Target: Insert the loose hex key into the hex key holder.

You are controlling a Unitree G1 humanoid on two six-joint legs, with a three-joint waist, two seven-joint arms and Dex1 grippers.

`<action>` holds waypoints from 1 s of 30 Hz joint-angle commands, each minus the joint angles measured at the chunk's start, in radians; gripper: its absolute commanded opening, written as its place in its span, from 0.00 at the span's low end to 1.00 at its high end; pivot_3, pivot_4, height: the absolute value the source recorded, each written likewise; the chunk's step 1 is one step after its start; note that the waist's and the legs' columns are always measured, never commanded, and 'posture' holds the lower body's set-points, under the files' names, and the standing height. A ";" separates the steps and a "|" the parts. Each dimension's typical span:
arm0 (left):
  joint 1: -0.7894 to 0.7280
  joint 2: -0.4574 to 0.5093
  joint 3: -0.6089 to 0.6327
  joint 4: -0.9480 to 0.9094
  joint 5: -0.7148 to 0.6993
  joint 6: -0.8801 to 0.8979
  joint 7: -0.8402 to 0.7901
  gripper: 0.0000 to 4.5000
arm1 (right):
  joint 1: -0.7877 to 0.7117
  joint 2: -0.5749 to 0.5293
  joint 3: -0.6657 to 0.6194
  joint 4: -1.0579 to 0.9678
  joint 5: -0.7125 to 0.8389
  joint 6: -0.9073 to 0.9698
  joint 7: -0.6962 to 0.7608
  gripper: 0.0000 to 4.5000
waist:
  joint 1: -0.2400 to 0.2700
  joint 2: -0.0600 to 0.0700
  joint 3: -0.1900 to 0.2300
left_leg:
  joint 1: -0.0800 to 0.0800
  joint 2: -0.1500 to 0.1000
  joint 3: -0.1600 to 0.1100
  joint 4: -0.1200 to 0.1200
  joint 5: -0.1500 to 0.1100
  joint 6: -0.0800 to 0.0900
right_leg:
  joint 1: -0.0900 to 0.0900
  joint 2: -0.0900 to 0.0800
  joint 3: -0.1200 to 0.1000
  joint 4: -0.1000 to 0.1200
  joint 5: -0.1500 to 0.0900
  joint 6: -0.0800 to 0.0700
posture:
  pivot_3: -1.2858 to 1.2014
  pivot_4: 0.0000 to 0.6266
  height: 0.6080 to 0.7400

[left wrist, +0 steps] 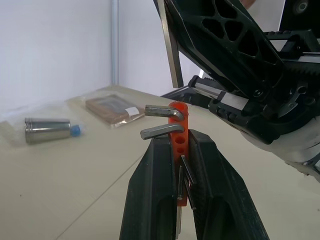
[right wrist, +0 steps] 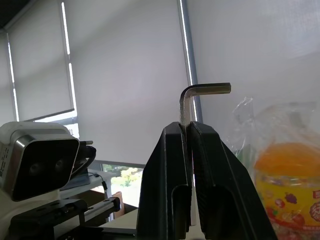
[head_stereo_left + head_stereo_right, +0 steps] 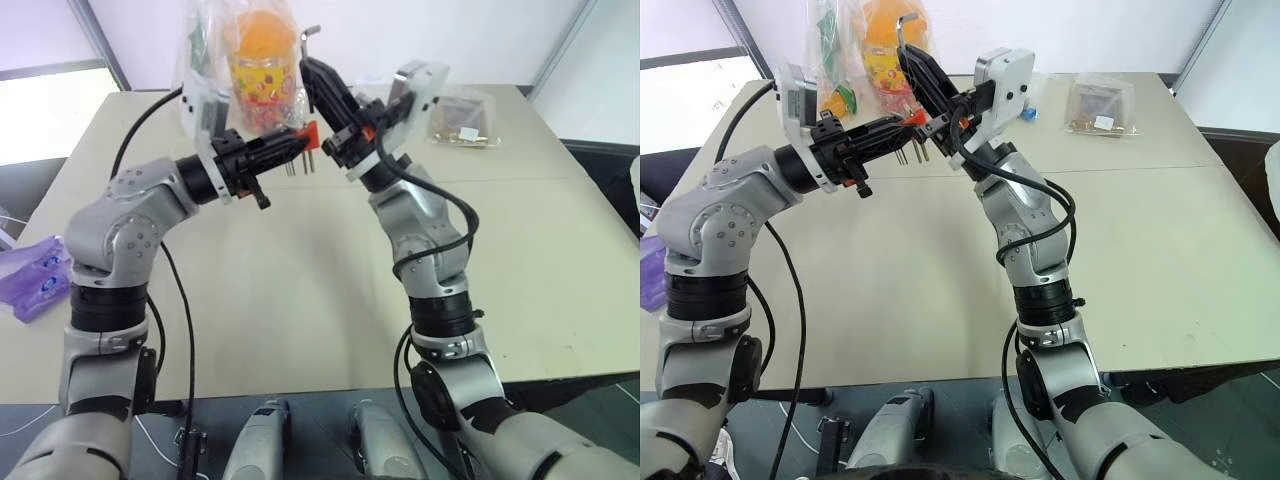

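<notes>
The right gripper [image 2: 190, 131] is clenched on the loose hex key [image 2: 187, 102] by its long shank, bent end uppermost. It looks light, stiff and slick, so a grip near the bend should suit. At twelve o'clock, the left gripper [image 1: 181, 150] clamps the hex key holder [image 3: 308, 132], likely rigid plastic.

An orange jar [image 3: 262, 60] in plastic and a packet [image 3: 461, 120] sit on the table [image 3: 300, 300].
</notes>
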 commanded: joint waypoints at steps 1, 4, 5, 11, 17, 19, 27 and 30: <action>-0.032 0.001 0.031 -0.012 -0.015 -0.007 -0.001 0.00 | -0.008 0.006 0.002 -0.019 -0.004 -0.022 0.005 0.01 | 0.000 0.000 0.000 | 0.000 0.000 0.000 0.000 0.000 0.000 | 0.000 0.000 0.000 0.000 0.000 0.000 | 0.52 0.24 1.00; -0.037 0.000 0.033 -0.007 -0.017 -0.007 0.002 0.00 | -0.006 0.005 0.004 -0.022 -0.003 -0.018 0.010 0.01 | 0.000 0.000 0.000 | 0.000 0.000 0.000 0.000 0.000 0.000 | 0.000 0.000 0.000 0.000 0.000 0.000 | 0.52 0.24 1.00; -0.038 0.000 0.034 -0.005 -0.018 -0.007 0.003 0.00 | -0.004 0.005 0.005 -0.022 -0.003 -0.018 0.011 0.01 | 0.000 0.000 0.000 | 0.000 0.000 0.000 0.000 0.000 0.000 | 0.000 0.000 0.000 0.000 0.000 0.000 | 0.52 0.24 1.00; -0.045 -0.004 0.034 -0.002 -0.017 -0.010 0.010 0.00 | 0.007 0.004 0.012 -0.025 -0.006 -0.017 0.014 0.01 | 0.000 0.000 0.000 | 0.000 0.000 0.000 0.000 0.000 0.000 | 0.000 0.000 0.000 0.000 0.000 0.000 | 0.52 0.24 1.00; -0.049 -0.010 0.036 -0.004 -0.019 -0.010 0.016 0.00 | 0.014 0.003 0.015 -0.024 -0.012 -0.018 0.019 0.01 | 0.000 0.000 0.000 | 0.000 0.000 0.000 0.000 0.000 0.000 | 0.000 0.000 0.000 0.000 0.000 0.000 | 0.52 0.24 1.00; -0.051 -0.011 0.038 -0.005 -0.020 -0.010 0.017 0.00 | 0.014 0.002 0.014 -0.022 -0.016 -0.020 0.018 0.01 | 0.000 0.000 0.000 | 0.000 0.000 0.000 0.000 0.000 0.000 | 0.000 0.000 0.000 0.000 0.000 0.000 | 0.52 0.24 1.00; -0.044 -0.008 0.042 -0.012 -0.023 -0.010 0.018 0.00 | 0.003 -0.009 -0.003 -0.003 -0.025 -0.035 0.015 0.01 | 0.000 0.000 0.000 | 0.000 0.000 0.000 0.000 0.000 0.000 | 0.000 0.000 0.000 0.000 0.000 0.000 | 0.52 0.24 1.00; -0.043 -0.007 0.042 -0.014 -0.023 -0.009 0.017 0.00 | -0.003 -0.013 -0.008 0.005 -0.026 -0.043 0.013 0.01 | 0.000 0.000 0.000 | 0.000 0.000 0.000 0.000 0.000 0.000 | 0.000 0.000 0.000 0.000 0.000 0.000 | 0.52 0.24 1.00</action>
